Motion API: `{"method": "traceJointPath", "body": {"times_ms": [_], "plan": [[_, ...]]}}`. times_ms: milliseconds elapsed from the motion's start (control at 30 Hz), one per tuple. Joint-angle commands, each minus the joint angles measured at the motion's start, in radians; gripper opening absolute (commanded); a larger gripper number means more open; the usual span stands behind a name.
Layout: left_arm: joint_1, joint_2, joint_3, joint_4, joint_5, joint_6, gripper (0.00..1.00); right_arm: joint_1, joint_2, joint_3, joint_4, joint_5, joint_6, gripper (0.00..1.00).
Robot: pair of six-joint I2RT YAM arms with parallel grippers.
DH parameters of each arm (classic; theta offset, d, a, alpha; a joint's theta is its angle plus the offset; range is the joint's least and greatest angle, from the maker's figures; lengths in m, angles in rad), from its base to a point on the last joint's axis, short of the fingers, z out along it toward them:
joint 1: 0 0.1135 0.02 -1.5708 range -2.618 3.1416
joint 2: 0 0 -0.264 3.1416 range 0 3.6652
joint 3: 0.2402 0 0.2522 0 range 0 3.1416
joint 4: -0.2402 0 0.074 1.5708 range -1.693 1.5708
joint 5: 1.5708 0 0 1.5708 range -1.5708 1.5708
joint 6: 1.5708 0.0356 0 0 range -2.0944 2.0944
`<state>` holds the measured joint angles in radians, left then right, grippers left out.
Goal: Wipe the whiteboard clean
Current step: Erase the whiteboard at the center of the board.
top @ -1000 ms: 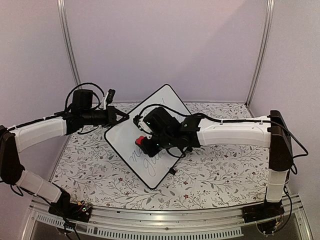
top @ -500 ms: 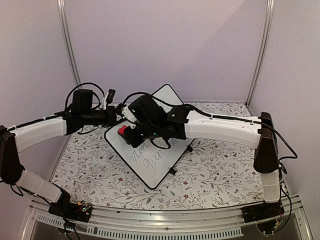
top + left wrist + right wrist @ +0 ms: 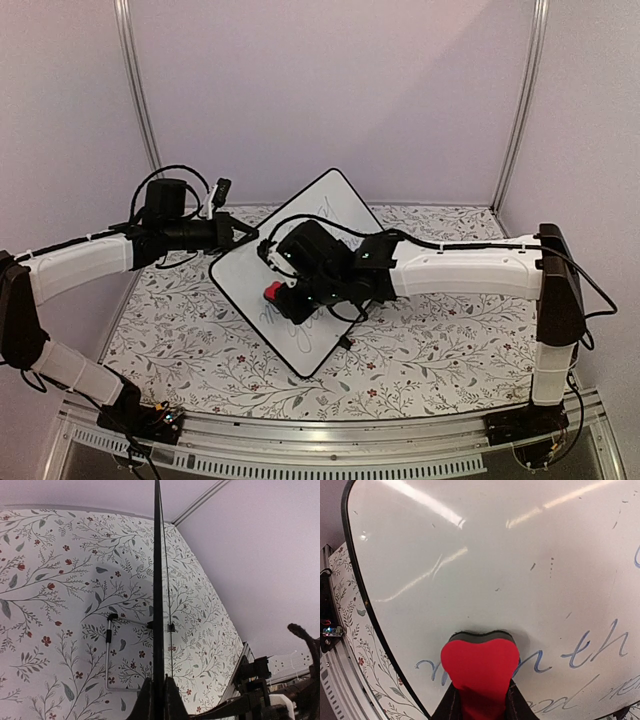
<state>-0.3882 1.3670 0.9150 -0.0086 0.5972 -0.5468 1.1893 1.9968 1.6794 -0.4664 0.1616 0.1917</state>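
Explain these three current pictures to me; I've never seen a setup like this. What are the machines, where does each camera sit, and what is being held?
Two white robot arms are bolted at the near edge of a table covered in a flowered cloth. The overhead picture looks down from behind them. The other two come from small cameras on each arm's wrist. The left gripper is shut on the edge of a whiteboard, so its camera sees the board edge-on as a thin dark line. The right gripper is shut on a red eraser, held against the board at a line of handwriting.
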Motion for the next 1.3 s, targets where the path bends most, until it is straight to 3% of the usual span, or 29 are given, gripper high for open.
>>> {"method": "traceJointPath", "body": {"times_ms": [0,267,433,800,1200,1267], "plan": [[-0.035,-0.020,0.002,0.027,0.002,0.047,0.00,-0.001,-0.129,-0.074,-0.020,0.094,0.028,0.06],[-0.072,-0.005,0.079,-0.101,0.005,0.047,0.00,-0.078,-0.378,-0.268,-0.028,0.205,0.086,0.07],[-0.077,0.003,0.150,-0.232,-0.001,0.073,0.00,-0.096,-0.479,-0.301,-0.038,0.254,0.076,0.07],[-0.078,-0.045,0.146,-0.323,0.057,0.096,0.01,-0.097,-0.463,-0.316,0.007,0.197,0.068,0.07],[-0.078,0.005,0.200,-0.318,0.061,0.110,0.46,-0.097,-0.491,-0.370,0.032,0.191,0.089,0.07],[-0.078,0.021,0.215,-0.311,0.049,0.107,0.48,-0.096,-0.495,-0.376,0.034,0.191,0.093,0.07]]}}
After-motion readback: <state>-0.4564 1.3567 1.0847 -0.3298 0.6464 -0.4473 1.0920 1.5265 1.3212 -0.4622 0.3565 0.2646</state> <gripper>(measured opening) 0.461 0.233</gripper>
